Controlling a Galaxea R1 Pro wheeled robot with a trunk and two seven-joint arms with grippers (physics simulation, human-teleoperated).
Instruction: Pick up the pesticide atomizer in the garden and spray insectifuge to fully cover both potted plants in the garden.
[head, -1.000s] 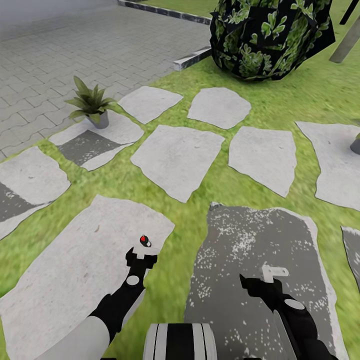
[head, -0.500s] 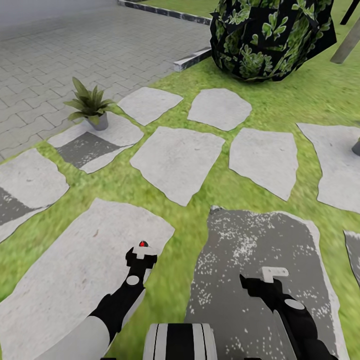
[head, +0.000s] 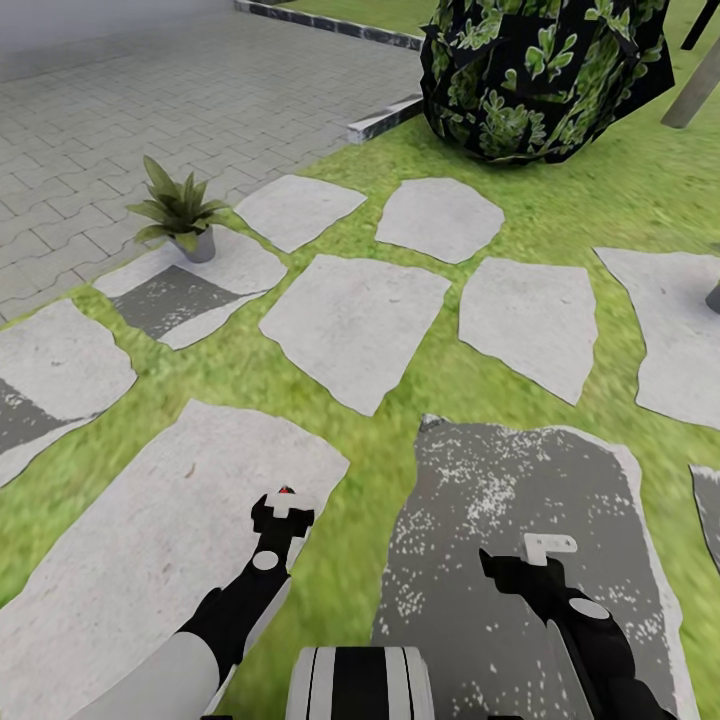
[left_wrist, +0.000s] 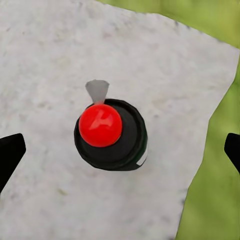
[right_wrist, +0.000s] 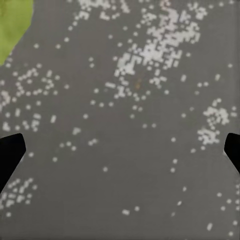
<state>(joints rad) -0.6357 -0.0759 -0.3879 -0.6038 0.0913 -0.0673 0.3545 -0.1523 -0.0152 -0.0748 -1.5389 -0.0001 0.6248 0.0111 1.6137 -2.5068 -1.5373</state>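
the pesticide atomizer (left_wrist: 111, 134) stands upright on a pale stepping stone (head: 150, 540), directly beneath your left gripper (left_wrist: 120, 150). from the left wrist you look straight down its top: a red cap, a dark round body, a sliver of white label at one edge, and a pale grey nozzle jutting to one side. in the head view just a speck of red (head: 286, 490) peeks past the gripper's tip.

your left claw is spread wide, fingers (left_wrist: 10, 152) well clear of the bottle on either side, touching nothing. your right gripper (right_wrist: 120, 150) is likewise apart, hovering over the dark speckled stone (head: 520, 480) with nothing between its fingers.

expect a light, rigid, smooth bottle that is narrow and tall, so it will likely tip if one finger nudges it first. take it on the round body below the collar, centred, not on the trigger head.

one potted plant (head: 182, 208) sits ahead to your left near the paving (head: 120, 90).
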